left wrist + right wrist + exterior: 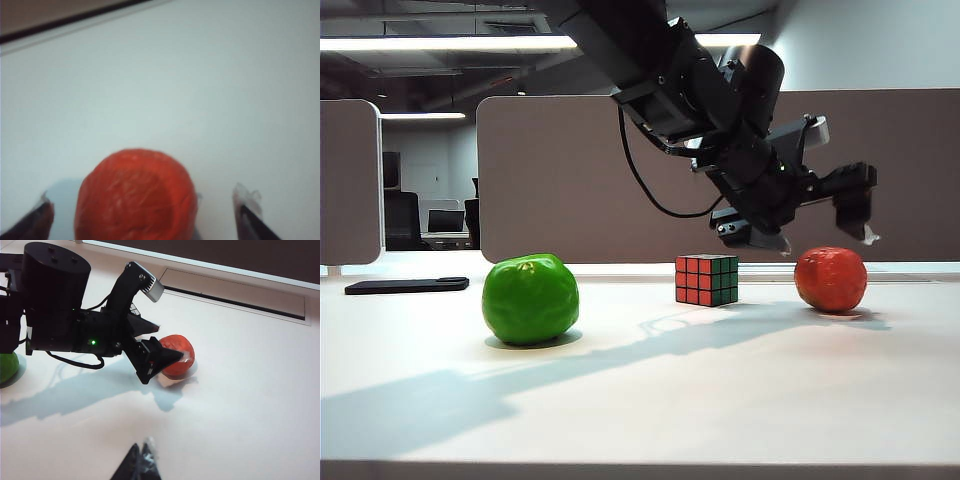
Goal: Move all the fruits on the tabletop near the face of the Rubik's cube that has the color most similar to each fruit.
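My left end effector [825, 228] hangs jaws apart above the orange-red fruit [831, 278], ungrasped; the right end effector [139, 463] is shut and empty. Green fruit [530, 298] sits untouched, well apart from the Rubik's cube [707, 279].

On the white tabletop [740, 400] rest a green fruit [530, 298], a Rubik's cube [706, 279], an orange-red fruit [830, 278] and a dark flat object [407, 285].

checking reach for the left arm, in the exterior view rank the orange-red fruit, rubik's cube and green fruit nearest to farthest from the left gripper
From the open left gripper:
1. orange-red fruit, just below it, on the right.
2. Rubik's cube, middle.
3. green fruit, far left.
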Motion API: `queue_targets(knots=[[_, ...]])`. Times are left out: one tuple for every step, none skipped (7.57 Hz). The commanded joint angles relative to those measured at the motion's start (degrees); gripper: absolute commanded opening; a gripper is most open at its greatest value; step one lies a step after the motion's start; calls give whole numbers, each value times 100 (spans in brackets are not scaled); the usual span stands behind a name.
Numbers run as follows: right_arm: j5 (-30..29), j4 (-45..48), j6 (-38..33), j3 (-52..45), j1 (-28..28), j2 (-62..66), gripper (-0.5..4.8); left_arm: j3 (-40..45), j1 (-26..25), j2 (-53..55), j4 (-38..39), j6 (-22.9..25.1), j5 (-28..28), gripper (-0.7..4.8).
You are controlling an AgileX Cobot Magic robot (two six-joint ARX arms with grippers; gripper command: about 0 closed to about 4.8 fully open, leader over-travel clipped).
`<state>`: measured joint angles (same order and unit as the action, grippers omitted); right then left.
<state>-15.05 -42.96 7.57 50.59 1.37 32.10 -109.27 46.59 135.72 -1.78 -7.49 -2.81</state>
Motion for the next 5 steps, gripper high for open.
queue_targets(knots=[[-11, 66, -7, 13, 0, -20, -1, -24, -63, 162, -610, -2, -240, 479], [-9, 66, -9, 13, 0, -20, -1, -24, -68, 223, -601, -7, -251, 479], [-11, 66, -7, 13, 0, -20, -1, -24, -70, 249, -588, -7, -262, 479], [-9, 79, -7, 13, 0, -17, -1, -24, -61, 352, -621, -9, -348, 479], [-7, 79, -7, 13, 0, -17, -1, -24, -61, 400, -667, -151, -358, 479]])
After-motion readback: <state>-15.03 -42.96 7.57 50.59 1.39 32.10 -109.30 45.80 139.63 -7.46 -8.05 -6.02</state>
